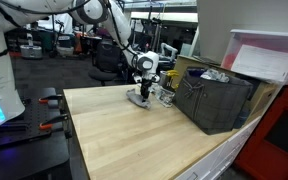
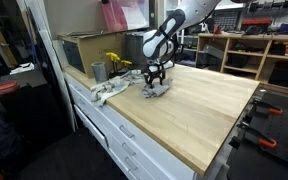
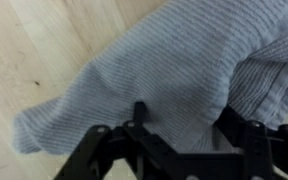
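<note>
The cloth (image 3: 174, 60) lay bunched on the worktop (image 1: 134, 135), near a dark bin (image 1: 216, 100). The claw (image 1: 140, 88) hung directly over it, fingers apart and straddling the folds, tips down at the fabric, released rather than clenched.

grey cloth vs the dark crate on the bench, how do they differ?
Colour: cloth light grey, crate near black. Form: cloth soft, crumpled low; crate rigid, boxy, taller. Contact: cloth right under the hand; crate apart from it. Both sit on the wooden table.
</note>
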